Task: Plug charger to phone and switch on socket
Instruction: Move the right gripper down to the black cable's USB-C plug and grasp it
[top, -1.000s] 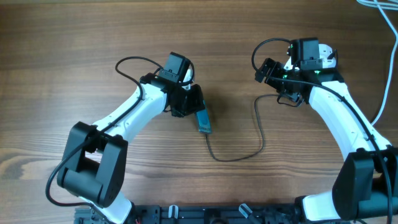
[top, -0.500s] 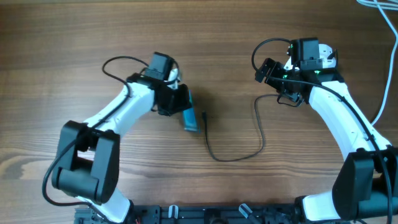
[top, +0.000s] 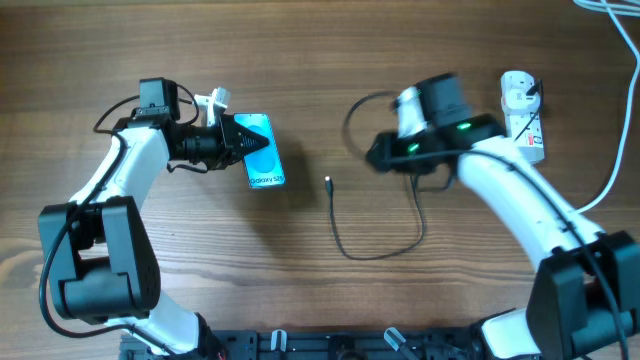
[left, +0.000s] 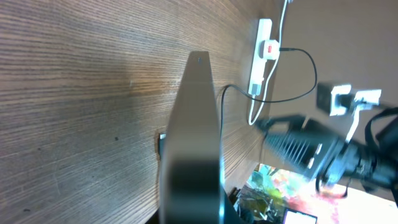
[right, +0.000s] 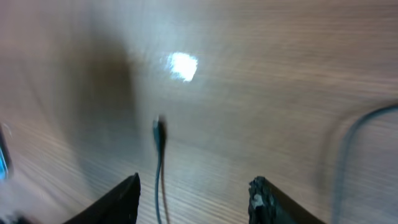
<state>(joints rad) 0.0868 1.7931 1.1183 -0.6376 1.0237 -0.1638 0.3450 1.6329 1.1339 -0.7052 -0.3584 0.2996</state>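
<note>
My left gripper (top: 238, 145) is shut on the phone (top: 259, 150), gripping its left long side, teal screen up, over the left of the table. The left wrist view shows the phone (left: 194, 124) edge-on. The charger (top: 378, 250) lies in a loop at the centre, its connector tip (top: 328, 183) free on the wood, right of the phone. My right gripper (top: 376, 155) hovers right of that tip, open; the tip (right: 158, 129) lies ahead of its fingers (right: 127, 196). The white socket (top: 522, 112) sits at the far right, with its red switch (left: 270, 47).
A thick white cord (top: 618, 95) runs along the right edge of the table. The right arm's black wire (top: 352, 115) arches above the charger loop. Bare wood lies between the phone and the charger tip.
The left arm swung left with the phone, away from the connector tip, turning the screen up. The right arm moved from the socket leftward to near the tip, jaws narrowing.
</note>
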